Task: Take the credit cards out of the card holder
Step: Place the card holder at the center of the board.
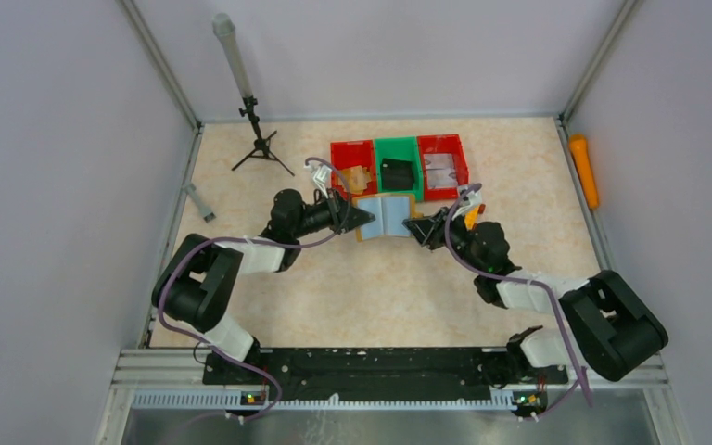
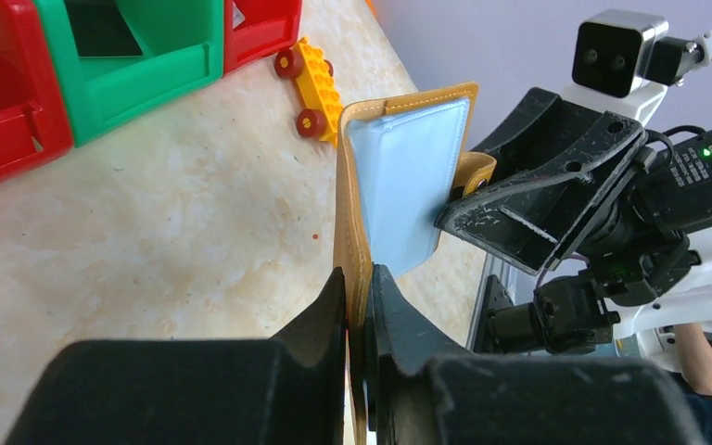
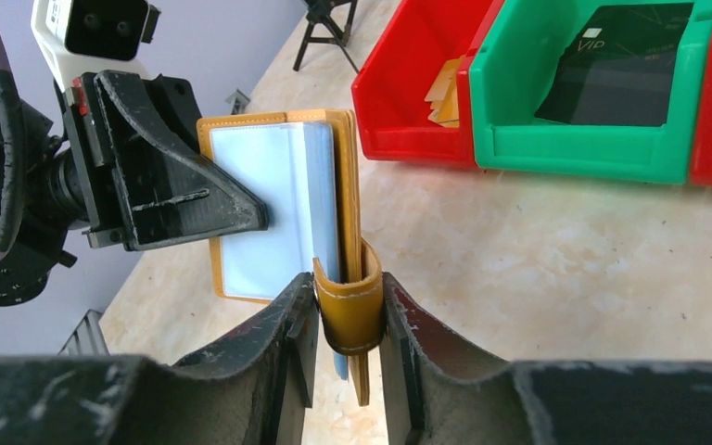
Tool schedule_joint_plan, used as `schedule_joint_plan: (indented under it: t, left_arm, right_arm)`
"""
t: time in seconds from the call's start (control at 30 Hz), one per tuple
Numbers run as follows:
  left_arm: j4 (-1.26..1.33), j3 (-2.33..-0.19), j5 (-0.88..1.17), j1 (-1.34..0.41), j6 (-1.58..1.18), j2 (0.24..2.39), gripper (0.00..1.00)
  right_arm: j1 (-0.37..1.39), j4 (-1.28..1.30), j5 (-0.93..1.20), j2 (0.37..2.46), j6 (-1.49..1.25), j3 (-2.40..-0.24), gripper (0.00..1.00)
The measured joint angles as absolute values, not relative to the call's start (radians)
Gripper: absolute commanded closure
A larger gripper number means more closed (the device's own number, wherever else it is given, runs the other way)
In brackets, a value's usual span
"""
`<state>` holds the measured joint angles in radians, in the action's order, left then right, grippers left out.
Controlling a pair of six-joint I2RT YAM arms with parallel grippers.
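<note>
The card holder point(image 1: 387, 215) is held open and roughly flat between my two grippers, in front of the bins. My left gripper point(image 1: 363, 219) is shut on the edge of its left cover point(image 2: 352, 232), with the jaws pinching the brown leather point(image 2: 360, 292). My right gripper point(image 1: 414, 225) is part open around the side tab point(image 3: 352, 301) and the right cover. The pale blue-grey lining point(image 3: 278, 199) faces up, and no card shows in it. Tan credit cards point(image 3: 445, 88) lie in the left red bin point(image 1: 353, 162).
A green bin point(image 1: 397, 165) holds a black card point(image 3: 616, 69), and a second red bin point(image 1: 442, 162) stands to its right. An orange-yellow toy block point(image 2: 315, 88) lies beside the right gripper. A small tripod point(image 1: 258, 139) stands at the back left, and an orange cylinder point(image 1: 584, 170) lies by the right wall.
</note>
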<state>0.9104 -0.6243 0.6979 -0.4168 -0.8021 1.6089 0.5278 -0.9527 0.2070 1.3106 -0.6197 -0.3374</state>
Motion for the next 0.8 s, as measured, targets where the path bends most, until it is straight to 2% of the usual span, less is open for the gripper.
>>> schedule_joint_plan:
  t: [0.4, 0.8]
  left_arm:
    - [0.954, -0.619, 0.719, -0.413, -0.830, 1.612, 1.00]
    - [1.085, -0.619, 0.780, -0.421, -0.892, 1.655, 1.00]
  right_arm:
    - [0.527, -0.951, 0.205, 1.303, -0.620, -0.327, 0.83]
    - [0.523, -0.958, 0.255, 1.343, -0.620, -0.330, 0.81]
